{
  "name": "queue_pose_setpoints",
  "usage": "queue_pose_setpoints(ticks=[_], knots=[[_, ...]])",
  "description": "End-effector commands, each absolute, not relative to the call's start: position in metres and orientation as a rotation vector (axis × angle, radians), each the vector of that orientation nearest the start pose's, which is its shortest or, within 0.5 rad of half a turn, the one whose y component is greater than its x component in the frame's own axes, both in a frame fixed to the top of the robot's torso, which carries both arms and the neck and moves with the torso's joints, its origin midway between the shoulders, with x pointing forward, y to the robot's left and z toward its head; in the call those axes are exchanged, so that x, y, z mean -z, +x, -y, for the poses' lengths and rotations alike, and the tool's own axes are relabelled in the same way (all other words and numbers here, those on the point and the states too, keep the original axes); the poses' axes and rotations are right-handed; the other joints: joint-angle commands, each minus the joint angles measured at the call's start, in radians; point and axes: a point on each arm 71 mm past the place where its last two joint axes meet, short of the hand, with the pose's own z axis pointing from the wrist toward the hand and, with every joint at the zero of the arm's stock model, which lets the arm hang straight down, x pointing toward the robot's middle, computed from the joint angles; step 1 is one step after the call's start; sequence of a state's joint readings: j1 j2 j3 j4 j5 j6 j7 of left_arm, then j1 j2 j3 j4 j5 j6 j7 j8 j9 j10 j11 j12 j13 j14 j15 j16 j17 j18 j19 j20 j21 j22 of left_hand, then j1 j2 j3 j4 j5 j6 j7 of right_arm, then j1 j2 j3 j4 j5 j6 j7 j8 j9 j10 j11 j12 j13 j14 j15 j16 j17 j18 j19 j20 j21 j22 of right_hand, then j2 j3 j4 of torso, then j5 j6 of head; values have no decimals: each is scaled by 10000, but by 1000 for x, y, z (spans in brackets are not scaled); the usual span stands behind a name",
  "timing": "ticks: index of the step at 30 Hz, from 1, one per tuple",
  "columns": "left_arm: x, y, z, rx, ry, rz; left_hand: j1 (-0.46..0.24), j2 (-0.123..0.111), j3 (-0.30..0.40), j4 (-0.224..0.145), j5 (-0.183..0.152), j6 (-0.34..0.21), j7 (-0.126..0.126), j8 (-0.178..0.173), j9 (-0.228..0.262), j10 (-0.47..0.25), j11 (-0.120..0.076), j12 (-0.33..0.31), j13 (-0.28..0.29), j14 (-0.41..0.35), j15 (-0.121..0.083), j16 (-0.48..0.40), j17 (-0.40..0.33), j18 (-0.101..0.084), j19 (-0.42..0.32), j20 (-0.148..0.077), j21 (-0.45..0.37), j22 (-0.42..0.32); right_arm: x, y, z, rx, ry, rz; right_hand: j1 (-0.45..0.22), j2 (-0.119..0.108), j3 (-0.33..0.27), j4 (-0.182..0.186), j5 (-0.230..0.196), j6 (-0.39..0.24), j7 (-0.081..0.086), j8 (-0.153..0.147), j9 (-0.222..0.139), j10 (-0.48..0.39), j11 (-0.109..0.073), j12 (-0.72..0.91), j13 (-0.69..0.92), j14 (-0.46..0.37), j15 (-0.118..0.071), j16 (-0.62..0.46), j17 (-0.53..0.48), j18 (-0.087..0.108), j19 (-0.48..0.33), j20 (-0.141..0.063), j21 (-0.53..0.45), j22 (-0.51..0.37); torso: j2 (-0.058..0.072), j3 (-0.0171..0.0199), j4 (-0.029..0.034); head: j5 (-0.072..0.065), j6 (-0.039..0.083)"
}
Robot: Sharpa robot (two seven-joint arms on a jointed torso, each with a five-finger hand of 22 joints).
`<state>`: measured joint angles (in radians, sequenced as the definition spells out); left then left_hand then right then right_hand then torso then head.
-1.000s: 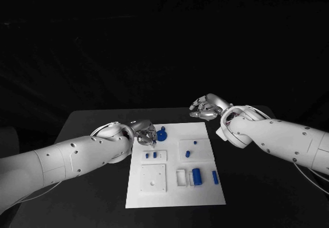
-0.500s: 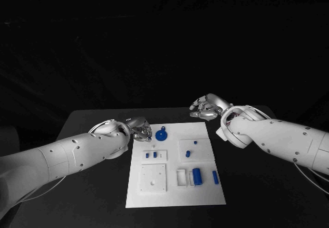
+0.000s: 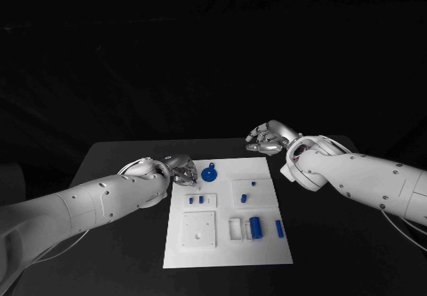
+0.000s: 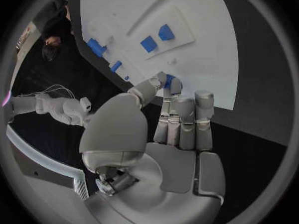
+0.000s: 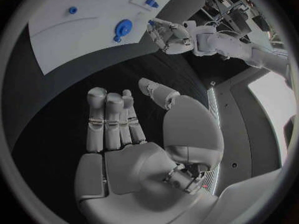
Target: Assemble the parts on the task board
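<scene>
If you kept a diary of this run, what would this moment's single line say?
left hand: beside white task board's far left corner, pinching small blue part | right hand: open, beyond board's far edge | round blue disc part: lying on board

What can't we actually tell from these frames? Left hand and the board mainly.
- Left hand, head view: whether it holds a part is unclear. In the left wrist view a blue bit sits at its fingertips, mostly covered by them.
- Task board, far-left corner, head view: partly covered by the left arm.
- Small blue parts, head view: too small to tell whether seated or loose.
- Right hand: empty, fingers apart, over bare table.
</scene>
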<state>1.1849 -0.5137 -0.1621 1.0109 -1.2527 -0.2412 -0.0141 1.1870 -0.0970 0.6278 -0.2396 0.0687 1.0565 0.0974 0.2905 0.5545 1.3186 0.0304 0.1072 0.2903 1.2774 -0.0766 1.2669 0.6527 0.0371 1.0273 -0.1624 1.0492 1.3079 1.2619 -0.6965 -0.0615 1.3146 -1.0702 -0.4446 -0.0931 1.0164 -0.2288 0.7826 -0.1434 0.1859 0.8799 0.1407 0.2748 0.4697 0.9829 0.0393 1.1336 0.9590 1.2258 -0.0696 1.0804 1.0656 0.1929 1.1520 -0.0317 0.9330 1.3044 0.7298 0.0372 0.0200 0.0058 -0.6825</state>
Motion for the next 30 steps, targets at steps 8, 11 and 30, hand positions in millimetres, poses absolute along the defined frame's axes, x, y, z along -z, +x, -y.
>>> queue_pose_setpoints(ticks=[8,11,30], knots=[[270,546,-178,5850,484,-18950,3,119,59,-17,46,49,0,33,10,46,13,-22,9,31,-48,43,-16,1095,-7,-54,34,73,170,535,195,-7401,2471,-16142,3,80,0,-78,43,-20,69,29,13,29,-44,8,-23,-64,-41,27,-17,689,8,8,-42,20,-3,6,3,-25,-16],[272,545,-177,5853,524,-19000,1,121,59,-18,47,47,0,33,10,45,14,-24,8,30,-48,43,-17,1095,-7,-55,34,73,170,535,195,-7394,2477,-16135,3,80,0,-79,44,-20,69,29,13,29,-44,9,-25,-64,-42,28,-18,689,8,8,-43,21,-3,5,3,-26,-33],[284,546,-173,5757,587,-19146,-19,136,60,-25,55,38,4,29,6,46,17,-36,7,23,-45,40,-21,1086,-10,-62,34,76,170,535,194,-7401,2469,-16136,3,82,-2,-84,47,-22,69,31,15,28,-44,16,-38,-65,-42,33,-25,689,12,8,-48,28,1,-5,8,-104,-33]])
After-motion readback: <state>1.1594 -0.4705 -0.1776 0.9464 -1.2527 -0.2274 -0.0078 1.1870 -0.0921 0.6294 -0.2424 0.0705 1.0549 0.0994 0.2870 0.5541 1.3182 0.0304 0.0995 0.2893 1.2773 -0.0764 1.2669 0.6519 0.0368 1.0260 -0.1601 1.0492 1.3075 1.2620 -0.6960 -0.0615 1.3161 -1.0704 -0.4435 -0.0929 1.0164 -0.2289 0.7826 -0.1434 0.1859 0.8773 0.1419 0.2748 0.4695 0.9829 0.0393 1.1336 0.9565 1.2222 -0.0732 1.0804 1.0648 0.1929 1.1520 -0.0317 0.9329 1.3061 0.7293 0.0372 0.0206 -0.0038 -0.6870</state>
